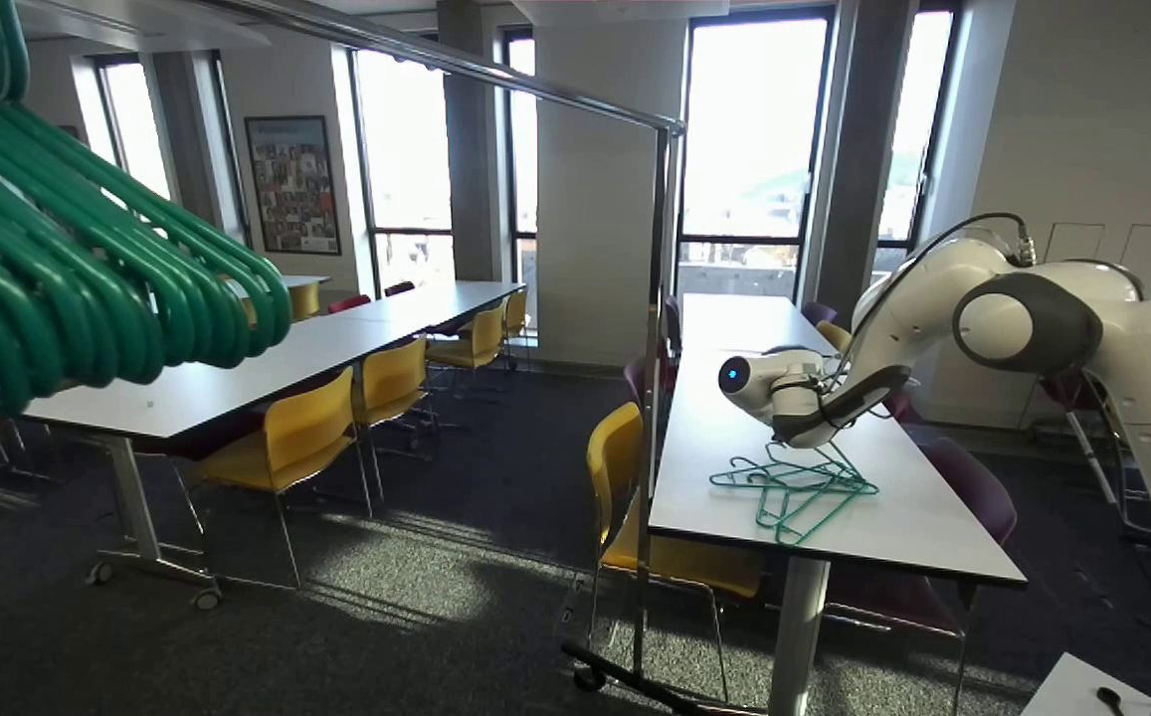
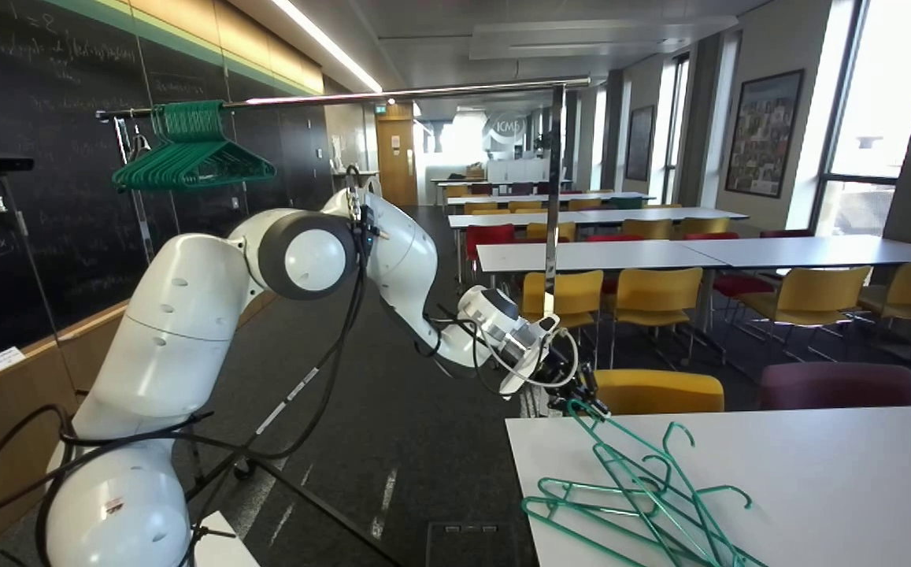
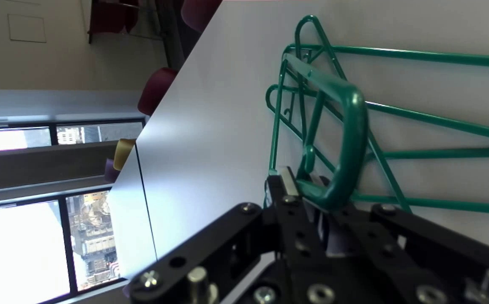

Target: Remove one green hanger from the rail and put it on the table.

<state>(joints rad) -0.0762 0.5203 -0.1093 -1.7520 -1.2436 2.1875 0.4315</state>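
Black, with chalk writing on it, a big board (image 2: 69, 220) stands at the far left in an exterior view; beside it a fat bunch of hangers (image 2: 175, 164) hangs tightly together near the left end of the rail (image 2: 424, 93); that thin, shiny bar runs right, above the white robot arm (image 2: 168, 339), and ends at a slim post (image 2: 554, 197); lower down and a little further right, and big and close in the wrist view, the gripper (image 3: 305, 185) is squeezed together, pinching the green hanger (image 3: 356, 143) by one rounded corner; so that hanger is off the rail and over the table (image 2: 857, 465), tipped, with its pinched corner high and the rest sloping down to the right, into a pile of loose hangers (image 3: 438, 55); I cannot tell if it touches the table top; it looks like smooth plastic, so I think it is light, stiff with just a little bend, hard to break, but a bit slippery; the round bar could twist in the pinch; the corner seems a good enough spot for letting it down, though the middle of a straight bar might keep it steadier; its open shape could catch on the pile, so I would lower the high corner slowly, let go, and back out straight; further right, past the table's edge, are a yellow chair (image 2: 660, 391) and then a purple chair (image 2: 839, 386).
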